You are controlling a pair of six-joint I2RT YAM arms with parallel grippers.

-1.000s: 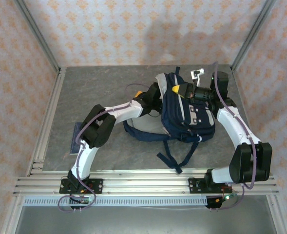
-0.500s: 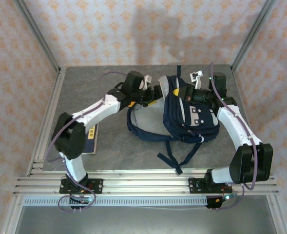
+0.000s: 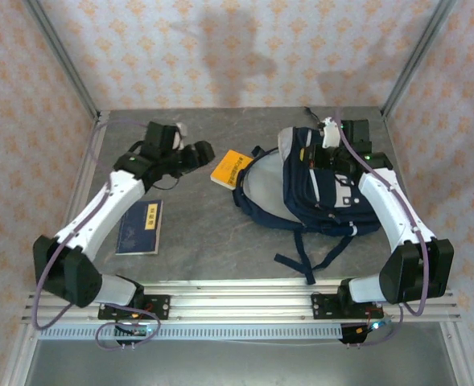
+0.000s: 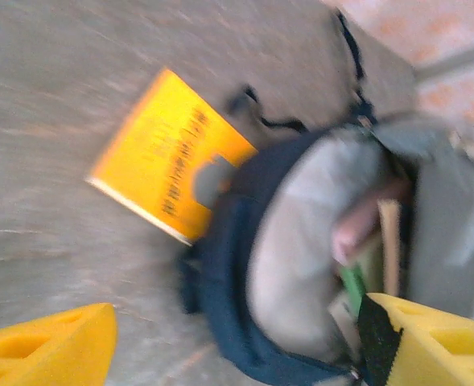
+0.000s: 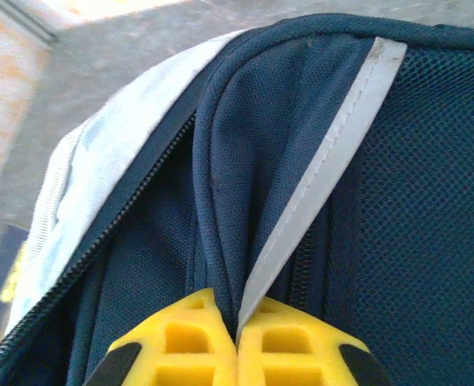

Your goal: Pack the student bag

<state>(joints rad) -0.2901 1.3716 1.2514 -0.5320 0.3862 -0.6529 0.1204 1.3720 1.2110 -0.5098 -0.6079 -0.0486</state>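
Fabric of the bag (image 3: 325, 193) is pinched in the closed right gripper (image 5: 237, 322); left gripper (image 3: 199, 154) is spread wide, empty, upper left

Robot lab cell, prob.: alu-profile frame (image 3: 245, 299), patterned panel walls (image 3: 220, 56) encl. grey tabletop (image 3: 204, 233).

The student bag (image 3: 317, 193) lies on the right half of the worktop (image 3: 220, 241), toward the back. A book (image 3: 228, 169) lies just left, touching its side. A booklet (image 3: 141, 227) sits near the left edge, further forward.
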